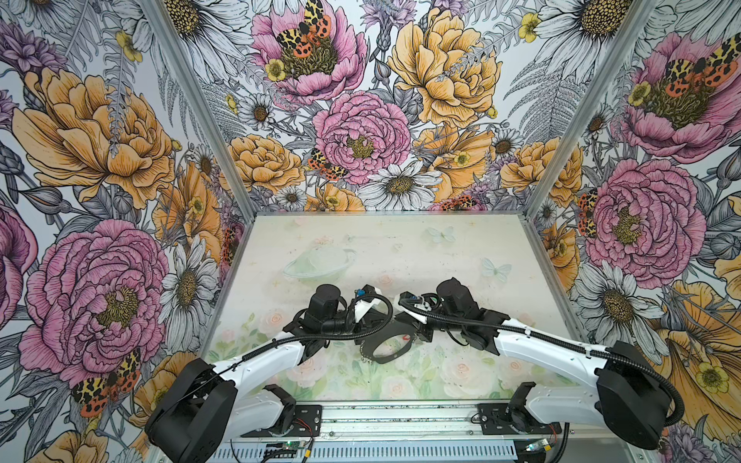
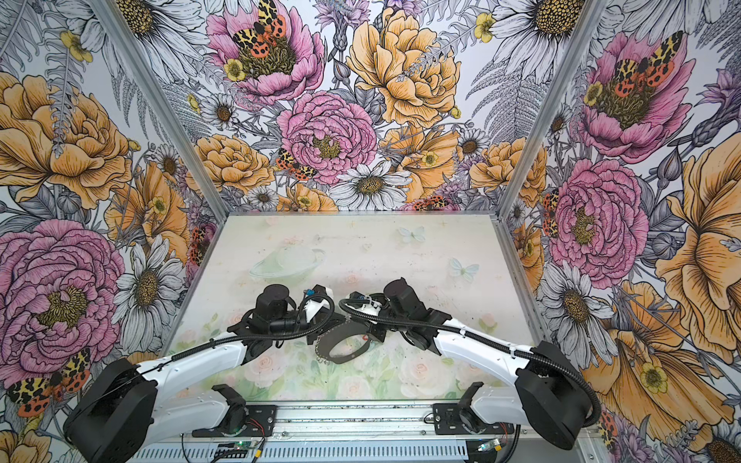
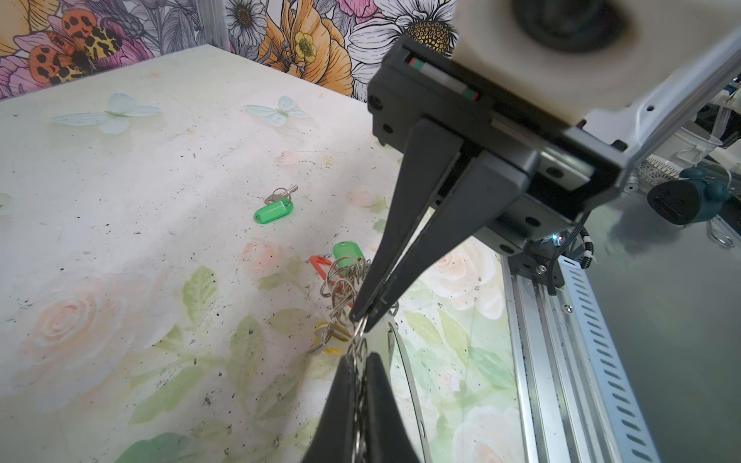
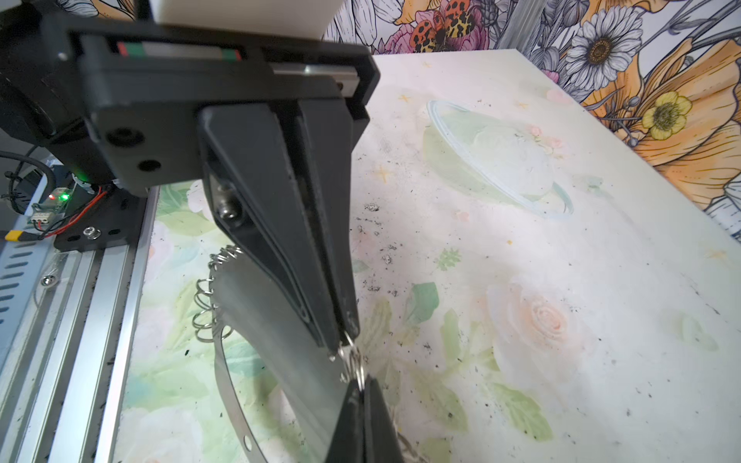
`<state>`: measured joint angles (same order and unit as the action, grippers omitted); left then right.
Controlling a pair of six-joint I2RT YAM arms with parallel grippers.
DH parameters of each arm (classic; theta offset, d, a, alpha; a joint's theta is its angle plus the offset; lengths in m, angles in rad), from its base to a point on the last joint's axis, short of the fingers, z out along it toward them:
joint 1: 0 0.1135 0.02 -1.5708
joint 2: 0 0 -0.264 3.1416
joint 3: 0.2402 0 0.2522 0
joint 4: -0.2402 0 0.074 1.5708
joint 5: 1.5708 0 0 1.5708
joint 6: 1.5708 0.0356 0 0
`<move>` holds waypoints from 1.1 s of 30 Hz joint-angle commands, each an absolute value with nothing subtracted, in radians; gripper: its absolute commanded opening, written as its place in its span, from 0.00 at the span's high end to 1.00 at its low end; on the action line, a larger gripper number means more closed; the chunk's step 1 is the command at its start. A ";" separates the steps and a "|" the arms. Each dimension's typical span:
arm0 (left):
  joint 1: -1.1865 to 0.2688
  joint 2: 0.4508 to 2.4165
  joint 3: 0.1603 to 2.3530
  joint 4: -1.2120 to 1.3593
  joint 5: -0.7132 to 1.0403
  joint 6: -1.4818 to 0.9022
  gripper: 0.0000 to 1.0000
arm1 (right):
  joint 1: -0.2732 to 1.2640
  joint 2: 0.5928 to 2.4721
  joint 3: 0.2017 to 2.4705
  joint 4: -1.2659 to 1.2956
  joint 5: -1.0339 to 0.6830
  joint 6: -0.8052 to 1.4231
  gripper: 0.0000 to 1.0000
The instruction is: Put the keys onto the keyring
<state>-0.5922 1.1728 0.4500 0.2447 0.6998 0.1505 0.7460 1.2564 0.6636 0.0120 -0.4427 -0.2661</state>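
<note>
The keyring (image 1: pixel 385 345) (image 2: pixel 345 345) is held between both arms, mid-table towards the front. Its flat grey band (image 3: pixel 409 373) (image 4: pixel 229 387) carries a chain of small silver rings (image 4: pixel 205 298). My left gripper (image 3: pixel 359 358) is shut on that chain. My right gripper (image 4: pixel 363 387) is shut on a small ring of it, and the two grippers' tips almost touch. Keys with a green tag (image 3: pixel 347 252), a red tag (image 3: pixel 320 266) and a yellow tag (image 3: pixel 333 336) hang bunched at the chain. One green-tagged key (image 3: pixel 274 210) lies alone on the table.
An aluminium rail (image 3: pixel 533 360) (image 4: pixel 80 320) runs along the table's front edge, well away from both grippers. Floral walls (image 1: pixel 361 120) enclose the table on three sides. The printed mat (image 1: pixel 401 248) stretches behind the arms.
</note>
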 commanded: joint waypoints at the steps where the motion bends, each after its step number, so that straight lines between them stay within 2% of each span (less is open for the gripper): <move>1: -0.610 1.151 0.454 0.232 0.668 0.190 1.00 | 0.712 1.215 0.676 0.106 -0.437 -0.183 1.00; 8: -0.621 1.107 0.428 0.248 0.628 0.200 1.00 | 0.665 1.224 0.697 0.097 -0.435 -0.063 1.00; 20: -0.620 1.053 0.392 0.289 0.566 0.190 1.00 | 0.647 1.239 0.719 0.055 -0.406 -0.014 1.00; 29: -0.620 1.029 0.373 0.320 0.602 0.180 1.00 | 0.645 1.256 0.745 0.048 -0.378 0.014 1.00; 33: -0.620 1.037 0.377 0.322 0.678 0.175 0.87 | 0.645 1.260 0.746 0.075 -0.391 0.047 1.00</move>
